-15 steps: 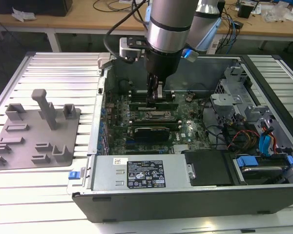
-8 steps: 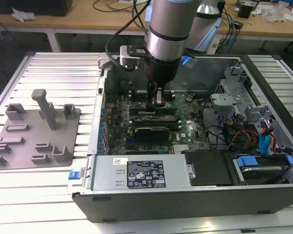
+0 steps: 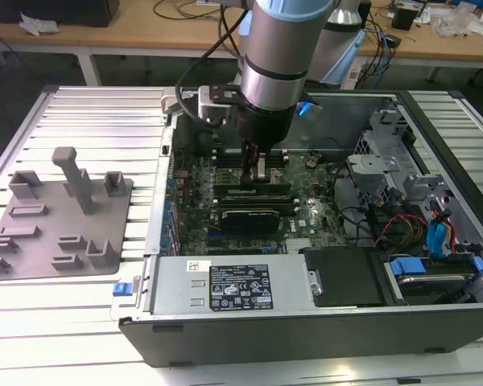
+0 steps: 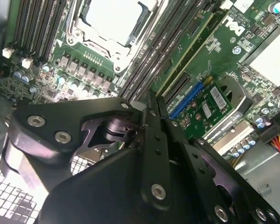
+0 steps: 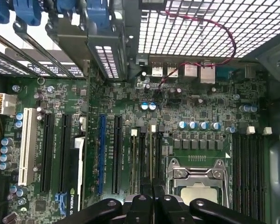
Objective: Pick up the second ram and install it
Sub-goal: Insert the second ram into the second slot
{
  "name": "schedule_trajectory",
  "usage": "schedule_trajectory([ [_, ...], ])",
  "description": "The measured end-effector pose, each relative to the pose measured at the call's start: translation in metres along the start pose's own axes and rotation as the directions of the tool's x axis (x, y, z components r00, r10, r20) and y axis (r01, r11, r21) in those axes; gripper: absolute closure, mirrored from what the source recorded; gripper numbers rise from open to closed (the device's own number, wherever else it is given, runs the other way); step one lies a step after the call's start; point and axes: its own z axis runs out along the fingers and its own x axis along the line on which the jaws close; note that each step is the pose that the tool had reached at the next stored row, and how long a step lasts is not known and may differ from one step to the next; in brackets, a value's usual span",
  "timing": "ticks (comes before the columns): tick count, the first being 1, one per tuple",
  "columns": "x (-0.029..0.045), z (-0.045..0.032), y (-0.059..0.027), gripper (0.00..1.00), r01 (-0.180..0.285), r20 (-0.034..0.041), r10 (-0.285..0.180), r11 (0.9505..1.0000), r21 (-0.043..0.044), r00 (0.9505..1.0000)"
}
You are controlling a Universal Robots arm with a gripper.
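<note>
Green is the colour of the big board [image 3: 306, 213] inside the open computer case [image 3: 306, 330]. The case lies on a white table [image 3: 88, 121] made of long slats.

In the exterior view the arm reaches straight down into the case. Its end effector [image 3: 253, 178] is low over the board, near the middle. The second ram [image 3: 253, 193] is a long thin green stick. It sits at the memory slots right under the end effector, at six o'clock from the tip. I cannot tell if it is pushed all the way in.

The black fingers are very close together, with just a thin line between them. You can see this in both wrist views [image 4: 149, 100] [image 5: 152, 200]. I cannot tell if they pinch the stick or only sit on top of it.

The square silver socket [image 5: 196, 186] is just beside the fingers, with long dark slots on both sides of it. In the exterior view a wider black card [image 3: 249, 219] lies at six o'clock from the second ram, close by. A silver box [image 3: 233, 285] with a label sits further toward six o'clock. A grey tray [image 3: 56, 221] with little holders rests on the table at nine o'clock from the case, well apart from the arm.
</note>
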Motion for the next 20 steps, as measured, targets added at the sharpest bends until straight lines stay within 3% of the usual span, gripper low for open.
schedule_trajectory([
  [10, 0.0004, 0.0097, -0.0034, 0.90, 0.000, 0.0002, 0.000, 1.0000, 0.0018, 1.0000],
  [17, 0.0006, 0.0122, -0.0087, 0.90, -0.009, 0.0009, 0.009, 1.0000, 0.0020, 1.0000],
  [20, 0.0006, 0.0132, -0.0086, 0.90, -0.009, 0.0007, 0.009, 0.9999, 0.0124, 1.0000],
])
